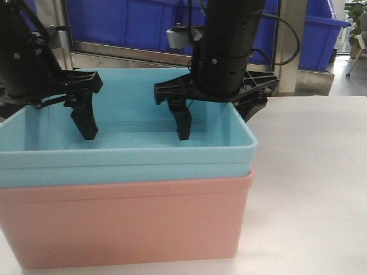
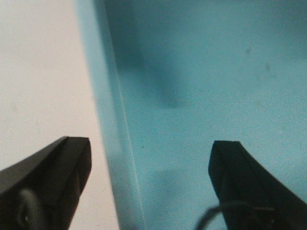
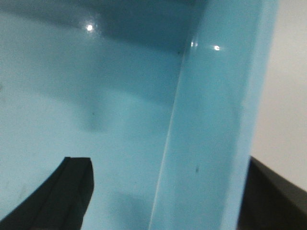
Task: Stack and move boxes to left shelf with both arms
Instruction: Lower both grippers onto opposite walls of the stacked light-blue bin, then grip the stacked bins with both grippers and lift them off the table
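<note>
Exterior front-facing view: two tubs sit nested on the white tabletop (image 1: 309, 200), the salmon pink tub (image 1: 126, 223) below, the sky blue tub (image 1: 126, 160) inside it. The left gripper (image 2: 151, 146) and right gripper (image 1: 218, 121) straddle the blue tub's side walls, jaws wide apart, clamping nothing. The left's outer finger is hidden here. Behind, dark blue bins (image 1: 132, 23) are cut off above a metal rail (image 1: 132, 51).

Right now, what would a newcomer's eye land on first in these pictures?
The light blue tub nested inside the salmon pink tub, front and centre on the white table. Next, the black grippers: the left gripper straddles the blue tub's left wall and the right gripper its right wall, both open, one finger inside, one outside. Dark blue bins stand behind.
</note>
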Motion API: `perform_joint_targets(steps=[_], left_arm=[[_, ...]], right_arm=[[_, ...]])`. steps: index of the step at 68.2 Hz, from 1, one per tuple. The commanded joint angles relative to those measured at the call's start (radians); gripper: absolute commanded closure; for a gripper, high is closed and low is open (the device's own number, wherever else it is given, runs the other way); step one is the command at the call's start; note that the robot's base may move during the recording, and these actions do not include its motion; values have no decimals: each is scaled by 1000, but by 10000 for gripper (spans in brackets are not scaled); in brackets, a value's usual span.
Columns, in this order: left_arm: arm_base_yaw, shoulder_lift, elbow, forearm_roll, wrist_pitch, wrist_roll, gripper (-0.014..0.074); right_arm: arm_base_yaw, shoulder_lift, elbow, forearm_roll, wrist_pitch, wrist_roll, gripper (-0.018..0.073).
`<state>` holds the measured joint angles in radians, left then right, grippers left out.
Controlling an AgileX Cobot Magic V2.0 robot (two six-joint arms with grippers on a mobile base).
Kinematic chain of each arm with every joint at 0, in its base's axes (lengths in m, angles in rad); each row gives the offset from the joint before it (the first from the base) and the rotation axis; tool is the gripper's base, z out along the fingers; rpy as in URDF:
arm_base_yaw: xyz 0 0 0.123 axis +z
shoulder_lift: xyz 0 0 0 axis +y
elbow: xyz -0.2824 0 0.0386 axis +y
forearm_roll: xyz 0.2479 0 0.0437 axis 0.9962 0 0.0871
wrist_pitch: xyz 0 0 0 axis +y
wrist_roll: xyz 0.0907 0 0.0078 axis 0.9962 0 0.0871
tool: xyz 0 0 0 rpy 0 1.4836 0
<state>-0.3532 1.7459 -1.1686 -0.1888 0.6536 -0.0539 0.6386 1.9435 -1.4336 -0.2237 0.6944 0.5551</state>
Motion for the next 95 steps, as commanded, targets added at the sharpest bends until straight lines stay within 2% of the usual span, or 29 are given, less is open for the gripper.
perform_joint_targets(steps=[1, 9, 22, 26, 42, 55, 66, 70, 83, 95], left_arm=[[-9, -6, -20, -14, -39, 0, 225], [-9, 12, -20, -15, -35, 0, 320], [-9, 14, -20, -21, -24, 0, 562], [-9, 14, -20, -21, -22, 0, 624], [-9, -24, -22, -21, -17, -4, 607], [-10, -133, -22, -21, 2, -39, 608], [-54, -239, -22, 8, 11, -87, 608], [-83, -277, -22, 37, 14, -137, 608], [-206, -362, -78, 222, 92, -331, 608], [-330, -367, -189, 370, 184, -451, 608]], right_arm=[[-4, -9, -13, -14, -50, -12, -42], [-4, -9, -13, -14, -49, -12, 115], [-4, -9, -13, -14, -19, -12, 522], [-4, -9, -13, -14, -12, -11, 494], [-4, -30, -13, -24, 21, -6, 503], [-4, -131, -14, -66, 17, 37, 503], [-1, -232, -14, -95, 19, 56, 503], [4, -274, -14, -95, 22, 56, 503], [38, -366, -17, -106, 31, 56, 503], [105, -375, -70, -139, 57, 74, 503]])
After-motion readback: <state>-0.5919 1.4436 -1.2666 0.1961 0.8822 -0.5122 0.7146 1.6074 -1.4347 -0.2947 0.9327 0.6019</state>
